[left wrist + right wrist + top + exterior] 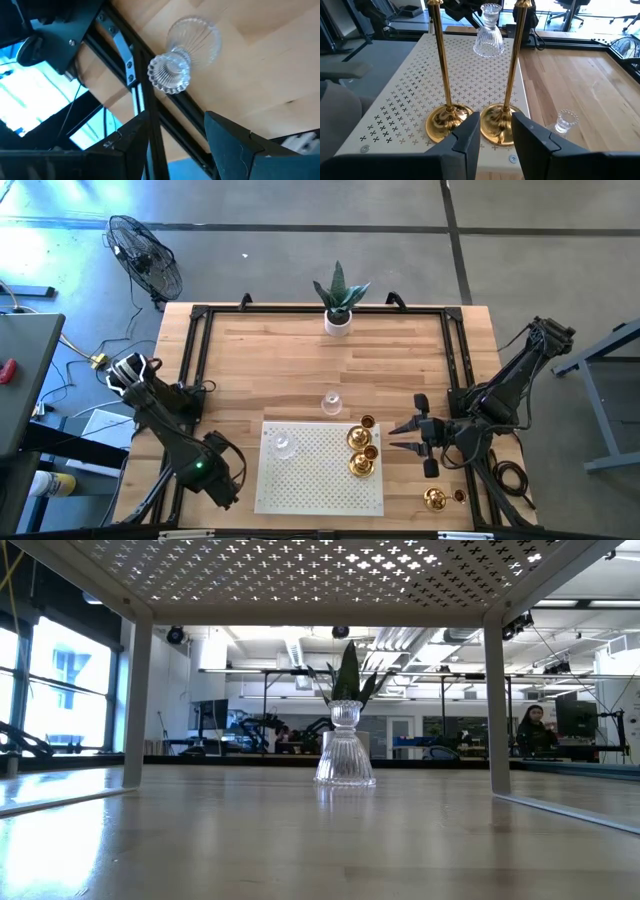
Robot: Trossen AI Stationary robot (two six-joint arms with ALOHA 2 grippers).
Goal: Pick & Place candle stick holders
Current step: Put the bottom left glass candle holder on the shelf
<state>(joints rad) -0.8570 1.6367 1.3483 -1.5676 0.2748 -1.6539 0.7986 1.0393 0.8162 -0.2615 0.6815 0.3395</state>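
While the right gripper [404,429], fingers parted and empty, was held at the perforated tray's [320,490] right edge, two brass holders [447,118] were seen just ahead; the left gripper [177,130] was spread.

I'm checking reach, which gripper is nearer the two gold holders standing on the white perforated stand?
Right. The right gripper sits just beside the gold holders, at the stand's edge. The left gripper is across the stand, farther off.

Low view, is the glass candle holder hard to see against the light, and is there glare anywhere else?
Low view: the glass candle holder stands backlit by bright windows, its outline clear, with a sheen on the table. High view: the glass holders nearly vanish, with glare on the floor at upper left. Right wrist view: the brass holders gleam.
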